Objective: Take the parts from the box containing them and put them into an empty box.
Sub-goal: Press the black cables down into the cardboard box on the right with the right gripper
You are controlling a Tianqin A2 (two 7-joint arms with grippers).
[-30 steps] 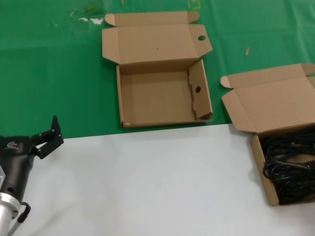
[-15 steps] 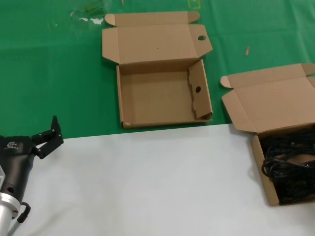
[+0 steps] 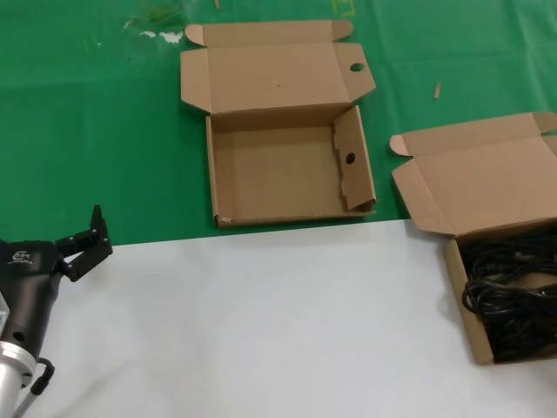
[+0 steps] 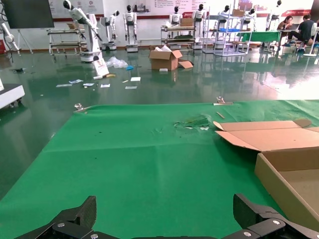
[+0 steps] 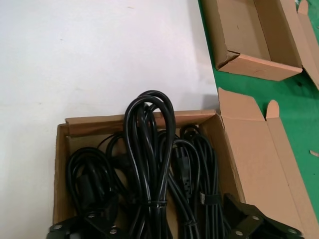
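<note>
The parts are black coiled power cords (image 5: 154, 164) lying in a brown cardboard box (image 5: 124, 121) at the table's right edge, partly cut off in the head view (image 3: 459, 300). My right gripper (image 5: 167, 221) is open just above the cords, with its fingers (image 5: 244, 215) wide apart over the bundles; it is out of the head view. The empty box (image 3: 278, 174) with round holes in flap and wall lies open on the green cloth, and also shows in the right wrist view (image 5: 254, 35). My left gripper (image 3: 91, 242) is open and empty at the near left.
A green cloth (image 3: 104, 131) covers the far half of the table and white surface (image 3: 261, 322) the near half. The left wrist view shows the empty box's wall (image 4: 279, 186) beside my left gripper (image 4: 164, 216).
</note>
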